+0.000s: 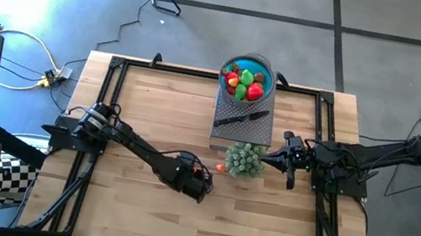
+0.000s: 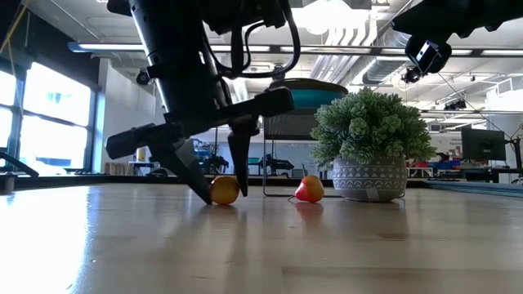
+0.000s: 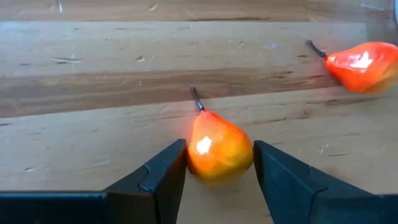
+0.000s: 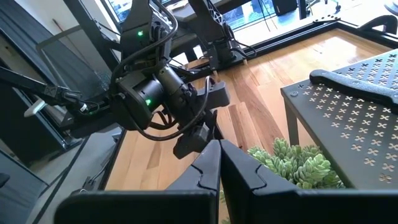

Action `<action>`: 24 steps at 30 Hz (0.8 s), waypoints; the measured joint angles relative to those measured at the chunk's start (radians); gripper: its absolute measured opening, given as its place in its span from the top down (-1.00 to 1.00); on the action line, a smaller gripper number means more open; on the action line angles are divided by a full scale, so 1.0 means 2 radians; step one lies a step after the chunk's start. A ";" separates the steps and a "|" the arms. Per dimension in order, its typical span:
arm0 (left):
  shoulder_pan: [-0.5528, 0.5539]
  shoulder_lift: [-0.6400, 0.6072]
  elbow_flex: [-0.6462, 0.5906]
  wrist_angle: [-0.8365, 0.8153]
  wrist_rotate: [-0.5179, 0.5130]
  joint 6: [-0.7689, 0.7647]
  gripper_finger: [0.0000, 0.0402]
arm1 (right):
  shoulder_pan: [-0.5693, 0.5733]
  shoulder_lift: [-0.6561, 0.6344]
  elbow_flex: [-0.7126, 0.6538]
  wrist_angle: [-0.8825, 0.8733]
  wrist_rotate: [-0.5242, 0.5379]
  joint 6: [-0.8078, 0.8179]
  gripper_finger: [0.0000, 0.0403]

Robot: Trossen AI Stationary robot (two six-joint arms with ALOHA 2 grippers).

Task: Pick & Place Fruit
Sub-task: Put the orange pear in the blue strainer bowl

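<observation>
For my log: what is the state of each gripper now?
Left gripper: open, fingers on either side of an orange pear on the table, not gripping.
Right gripper: shut, empty, beside the plant.

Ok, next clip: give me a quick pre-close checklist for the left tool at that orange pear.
1. Left tool open, orange pear between its fingers: ok.
2. Pear centred in the gap: roughly ok, one finger looks nearer.
3. Fingertips down at the table: ok in the low view.
4. Red pear clear of the fingers: ok.
5. Right tool shut, waiting beside the potted plant: ok.
6. Blue bowl has room: cannot tell.
</observation>
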 joint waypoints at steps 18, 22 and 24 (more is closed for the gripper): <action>0.001 0.000 0.000 -0.006 -0.005 0.005 0.10 | 0.000 0.000 0.000 0.000 0.000 -0.001 0.99; 0.001 0.000 0.000 -0.006 -0.003 0.001 0.10 | 0.000 0.000 0.000 0.000 0.000 -0.001 0.99; 0.001 0.000 0.000 -0.006 -0.001 0.001 0.10 | 0.000 0.000 0.000 0.000 0.000 -0.001 0.99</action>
